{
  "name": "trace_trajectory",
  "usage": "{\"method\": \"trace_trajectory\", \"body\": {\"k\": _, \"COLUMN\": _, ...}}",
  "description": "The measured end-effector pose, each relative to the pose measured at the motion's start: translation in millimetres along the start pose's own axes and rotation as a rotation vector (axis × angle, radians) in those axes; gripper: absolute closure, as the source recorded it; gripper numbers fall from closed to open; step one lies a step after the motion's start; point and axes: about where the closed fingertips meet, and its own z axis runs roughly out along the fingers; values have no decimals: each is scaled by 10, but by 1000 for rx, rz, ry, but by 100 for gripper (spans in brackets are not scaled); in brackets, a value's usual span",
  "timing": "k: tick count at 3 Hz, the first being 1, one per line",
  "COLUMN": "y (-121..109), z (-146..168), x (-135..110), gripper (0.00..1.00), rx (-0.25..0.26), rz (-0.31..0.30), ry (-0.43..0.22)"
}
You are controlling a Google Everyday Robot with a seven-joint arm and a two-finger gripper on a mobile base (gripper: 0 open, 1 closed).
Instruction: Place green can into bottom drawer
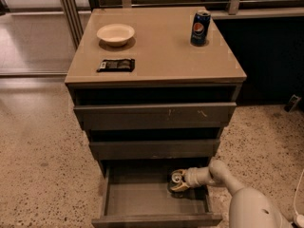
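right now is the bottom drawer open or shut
Open. The bottom drawer is pulled out past the upper drawers, its grey floor exposed, with the gripper and the green can inside at its right.
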Motion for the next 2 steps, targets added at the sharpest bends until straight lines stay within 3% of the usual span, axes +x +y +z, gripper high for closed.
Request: {"method": "trace_trajectory", "body": {"k": 2, "y": 1, "z": 1, "x": 0, "gripper": 12, "rx": 0, "rz": 0, "ry": 0}}
